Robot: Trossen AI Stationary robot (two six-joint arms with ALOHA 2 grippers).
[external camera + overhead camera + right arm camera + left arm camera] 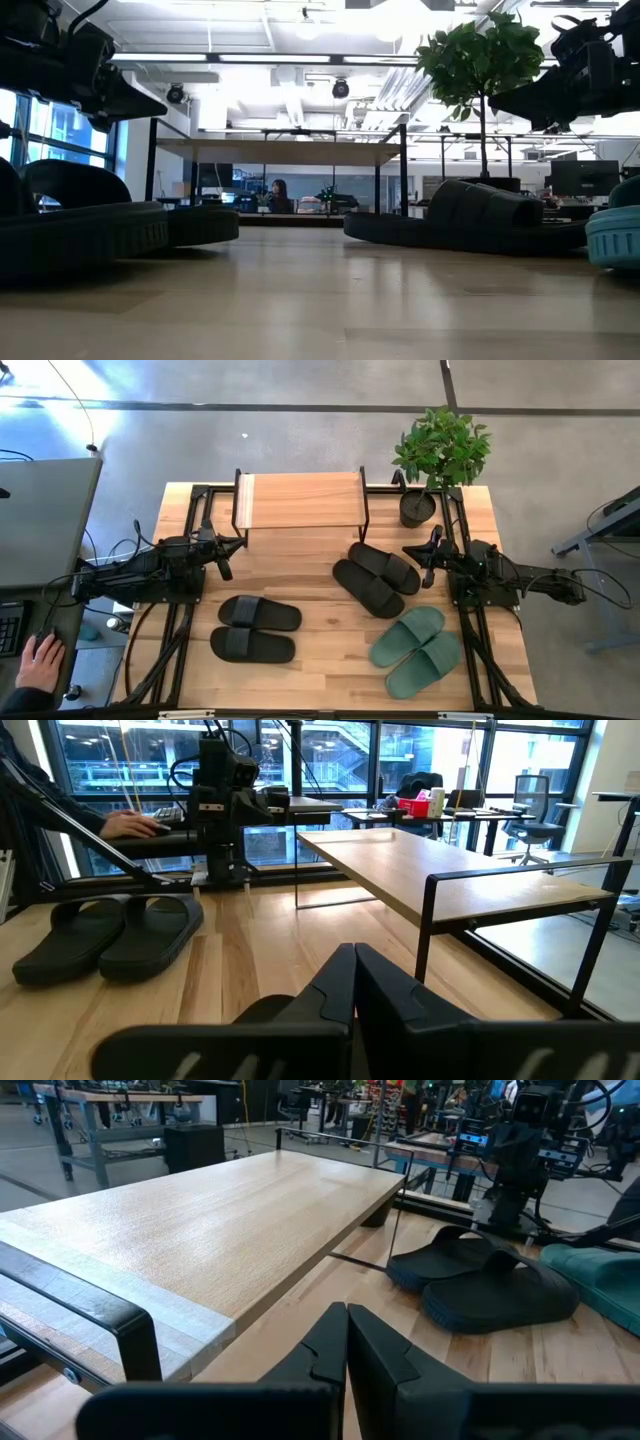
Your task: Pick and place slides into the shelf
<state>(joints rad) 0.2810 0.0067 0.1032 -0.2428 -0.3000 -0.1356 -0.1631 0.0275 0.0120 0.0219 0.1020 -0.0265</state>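
1. On the surface (320, 660) lie all six slides: black pair (256, 628), black pair (377, 577), green pair (416, 650); the shelf (298, 500) is bare.
2. Left tool (224, 561) and right tool (430, 557) are both closed, holding nothing; picking seems not yet begun.
3. Next: open a tool over a slide.
4. The wrist views show the pressed-together fingers (345, 1350).

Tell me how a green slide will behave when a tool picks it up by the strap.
The green slides look like thick moulded foam, so probably light and only slightly bendy. Flat soles suggest no rolling. Lifted by the single wide strap, one would likely hang tilted. The matte surface probably grips fairly well.
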